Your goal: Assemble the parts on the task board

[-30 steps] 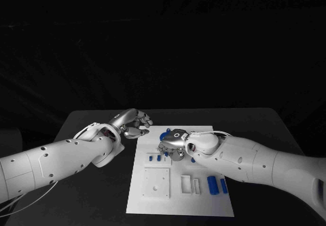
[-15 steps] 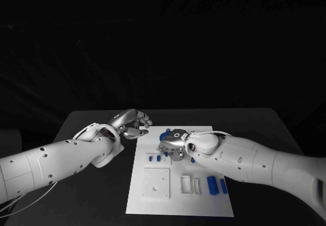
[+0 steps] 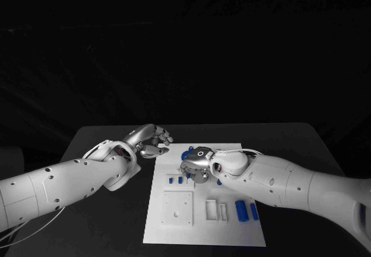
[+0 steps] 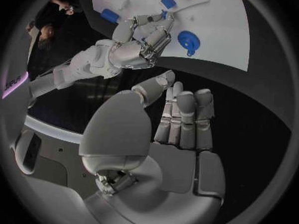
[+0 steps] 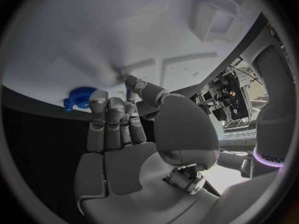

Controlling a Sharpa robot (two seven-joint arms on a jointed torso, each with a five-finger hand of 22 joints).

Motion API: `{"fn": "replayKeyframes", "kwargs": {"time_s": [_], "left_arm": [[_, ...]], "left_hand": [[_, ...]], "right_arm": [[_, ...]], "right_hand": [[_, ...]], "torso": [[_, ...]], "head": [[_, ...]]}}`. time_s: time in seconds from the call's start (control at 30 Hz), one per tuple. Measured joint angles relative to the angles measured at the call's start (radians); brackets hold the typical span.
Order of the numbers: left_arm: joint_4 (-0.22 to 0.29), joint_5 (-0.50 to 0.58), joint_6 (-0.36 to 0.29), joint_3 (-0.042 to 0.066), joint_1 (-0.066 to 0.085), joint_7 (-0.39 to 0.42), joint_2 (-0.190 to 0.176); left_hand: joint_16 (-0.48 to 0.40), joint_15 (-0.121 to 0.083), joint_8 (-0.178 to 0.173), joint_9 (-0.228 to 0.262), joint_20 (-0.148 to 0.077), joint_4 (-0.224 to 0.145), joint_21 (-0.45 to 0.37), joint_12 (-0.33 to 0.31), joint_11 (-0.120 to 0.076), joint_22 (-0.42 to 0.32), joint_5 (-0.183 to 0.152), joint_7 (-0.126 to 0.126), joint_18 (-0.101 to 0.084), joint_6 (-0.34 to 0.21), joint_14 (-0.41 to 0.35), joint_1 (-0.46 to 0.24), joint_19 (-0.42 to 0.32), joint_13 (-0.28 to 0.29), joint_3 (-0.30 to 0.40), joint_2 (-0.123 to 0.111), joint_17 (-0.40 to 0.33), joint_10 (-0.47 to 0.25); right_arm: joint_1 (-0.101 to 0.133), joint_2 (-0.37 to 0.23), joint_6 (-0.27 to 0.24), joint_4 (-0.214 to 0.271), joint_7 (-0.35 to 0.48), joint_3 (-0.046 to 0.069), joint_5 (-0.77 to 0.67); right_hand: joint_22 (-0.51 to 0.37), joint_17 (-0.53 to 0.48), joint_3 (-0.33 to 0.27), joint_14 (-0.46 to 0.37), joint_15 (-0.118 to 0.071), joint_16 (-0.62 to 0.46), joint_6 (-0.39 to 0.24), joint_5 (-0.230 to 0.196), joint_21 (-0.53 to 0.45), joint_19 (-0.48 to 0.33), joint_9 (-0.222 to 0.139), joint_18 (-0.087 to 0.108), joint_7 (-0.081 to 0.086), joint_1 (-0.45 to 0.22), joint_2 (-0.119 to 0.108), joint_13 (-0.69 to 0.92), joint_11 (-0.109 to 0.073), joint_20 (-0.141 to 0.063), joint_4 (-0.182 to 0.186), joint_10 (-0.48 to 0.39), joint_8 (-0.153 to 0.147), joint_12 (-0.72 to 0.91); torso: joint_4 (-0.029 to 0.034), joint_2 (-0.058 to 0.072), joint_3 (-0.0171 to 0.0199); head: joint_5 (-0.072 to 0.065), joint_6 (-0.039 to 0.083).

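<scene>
Looking down from the head camera, a white board lies in the middle of a black table, and two white arms reach in over its far end.

Much here is hidden. The right hand hangs low over the board's far part and covers whatever sits under it; a round blue part peeks out just behind it. The right wrist view shows this hand's fingers curled and close together, thumb tip near the index fingertip, with nothing plainly between them — a small blue spot near the thumb tip is too small to tell, so whether it grips anything cannot be told. The same round blue part, with a small tab, lies beyond the fingertips.

The left hand hovers above the table just beside the board's far left corner, touching nothing. Its fingers are curled and side by side, and it holds nothing.

Counting the blue parts visible from above: one round piece, two small blocks near the right hand, a sliver half hidden by the right wrist, and two upright bars toward the near right edge. The board also has one raised square plate and two narrow slots.
</scene>
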Motion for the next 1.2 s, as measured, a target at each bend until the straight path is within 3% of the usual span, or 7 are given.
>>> {"fn": "replayKeyframes", "kwargs": {"time_s": [0.13, 0.33, 0.5, 1.2], "left_arm": [[0.0, 0.0, 0.0, 0.0, 0.0, 0.0, 0.0], [0.001, 0.0, 0.0, 0.0, 0.0, -0.001, 0.0], [0.001, 0.0, 0.0, 0.0, 0.0, -0.001, -0.001], [0.008, 0.0, 0.002, 0.0, 0.0, -0.005, -0.001]], "left_hand": [[0.0, 0.002, 0.0, 0.0, -0.002, 0.0, 0.0, 0.0, 0.0, 0.0, 0.0, 0.0, 0.0, 0.0, 0.002, 0.0, 0.002, 0.0, 0.0, 0.0, 0.0, 0.0], [0.0, 0.002, 0.0, 0.0, -0.003, 0.0, -0.004, 0.0, 0.0, 0.0, 0.0, 0.0, 0.0, 0.0, 0.002, 0.0, 0.004, 0.0, 0.0, 0.0, 0.0, 0.0], [0.0, 0.002, 0.0, 0.0, -0.002, 0.0, -0.003, 0.0, 0.0, 0.0, 0.0, 0.0, 0.0, 0.0, 0.002, 0.0, 0.005, 0.0, 0.0, 0.0, 0.0, 0.0], [0.0, 0.002, 0.0, -0.001, -0.002, 0.0, -0.003, 0.0, 0.002, 0.0, 0.0, 0.001, -0.001, -0.005, 0.003, 0.0, 0.005, 0.0, 0.0, 0.0, 0.0, 0.002]], "right_arm": [[0.0, 0.0, 0.002, -0.001, -0.002, 0.0, -0.002], [0.0, 0.0, 0.002, -0.001, -0.007, 0.0, -0.002], [0.0, 0.0, 0.0, 0.0, -0.016, 0.0, -0.002], [-0.004, -0.005, -0.008, 0.003, -0.058, 0.001, -0.006]], "right_hand": [[0.0, 0.0, -0.032, 0.0, 0.0, 0.0, 0.0, 0.0, 0.0, 0.004, 0.002, 0.0, 0.0, -0.026, -0.009, 0.0, 0.0, 0.003, 0.002, 0.0, 0.0, 0.0], [0.0, 0.0, -0.051, 0.0, 0.0, 0.0, 0.0, 0.001, 0.0, 0.004, 0.003, 0.0, 0.0, -0.03, -0.004, 0.0, 0.0, 0.003, -0.001, 0.0, 0.0, 0.0], [0.0, 0.0, -0.083, 0.0, 0.0, 0.0, 0.005, 0.001, 0.0, 0.004, 0.005, 0.0, -0.002, -0.056, -0.017, 0.0, 0.0, 0.003, 0.002, 0.0, 0.0, 0.0], [0.0, -0.002, -0.138, 0.007, -0.007, 0.0, 0.009, 0.001, 0.0, 0.013, 0.009, 0.0, -0.003, -0.107, -0.003, -0.003, -0.002, -0.002, 0.034, 0.005, 0.003, -0.001]], "torso": [[0.0001, 0.0, -0.0001], [0.0002, 0.0, -0.0003], [0.0001, 0.0, -0.0003], [-0.0002, 0.0, 0.0]], "head": [[0.0, 0.0], [0.0, 0.0], [0.0, -0.001], [-0.001, -0.004]]}}
